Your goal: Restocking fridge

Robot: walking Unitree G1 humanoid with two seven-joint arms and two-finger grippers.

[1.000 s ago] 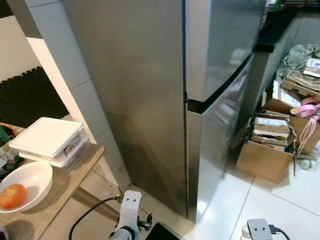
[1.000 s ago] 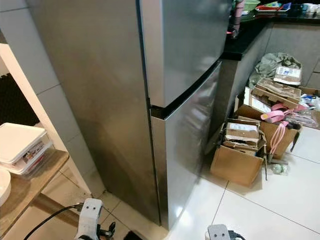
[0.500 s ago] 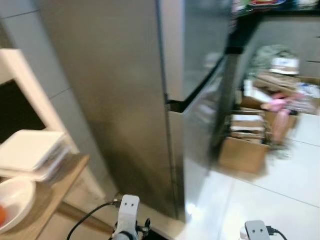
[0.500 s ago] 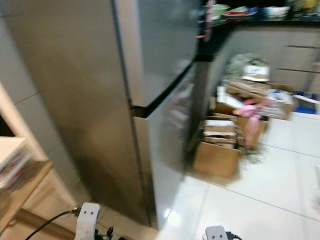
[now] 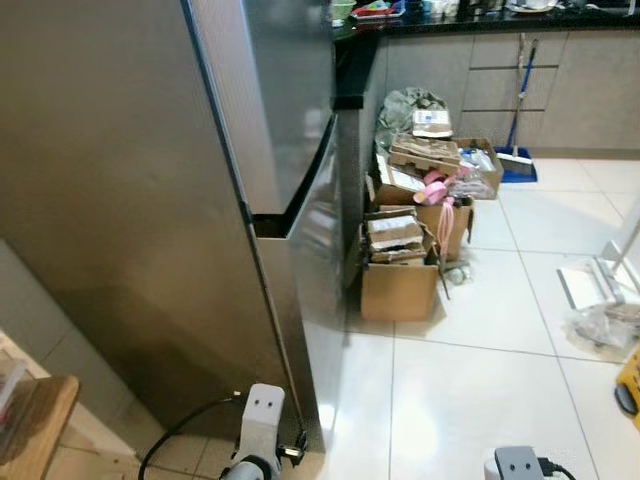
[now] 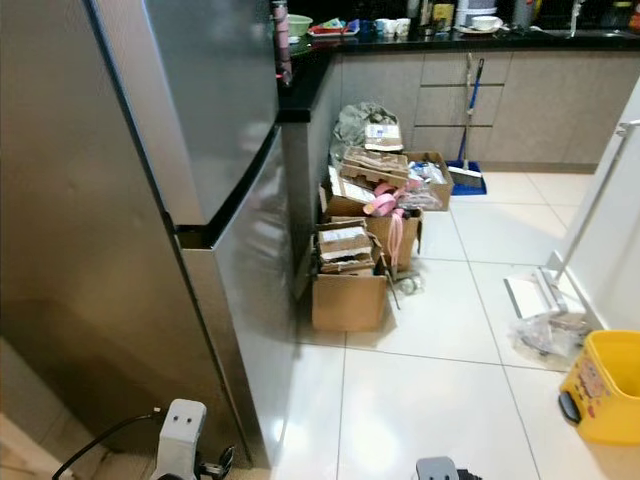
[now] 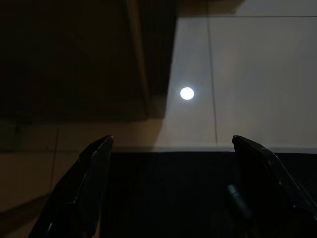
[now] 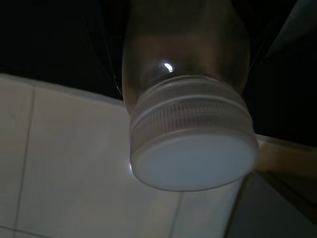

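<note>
Fridge: we note the steel fridge (image 5: 150,200) with both doors shut, its front edge now left of centre; a second ago it ran through the middle of the head views.

View: we judge the camera has swung to the robot's right, not the things. The wooden table (image 5: 30,425) has slid to the left edge, only a corner showing.

Floor: newly in sight are a yellow bucket (image 6: 605,385) and a broom (image 6: 465,150) leaning on the cabinets.

Left hand: the left hand (image 7: 171,191) hangs low over the tiles by the fridge's base, fingers (image 7: 84,186) spread wide, holding nothing.

Right hand: the right hand grips a clear bottle with a white screw cap (image 8: 193,148), cap pointing down toward the floor; its dark fingers lie close against the bottle's sides.

Meaning: we judge the robot is turning its view away from the fridge, stock in hand. The door is not yet opened.
</note>
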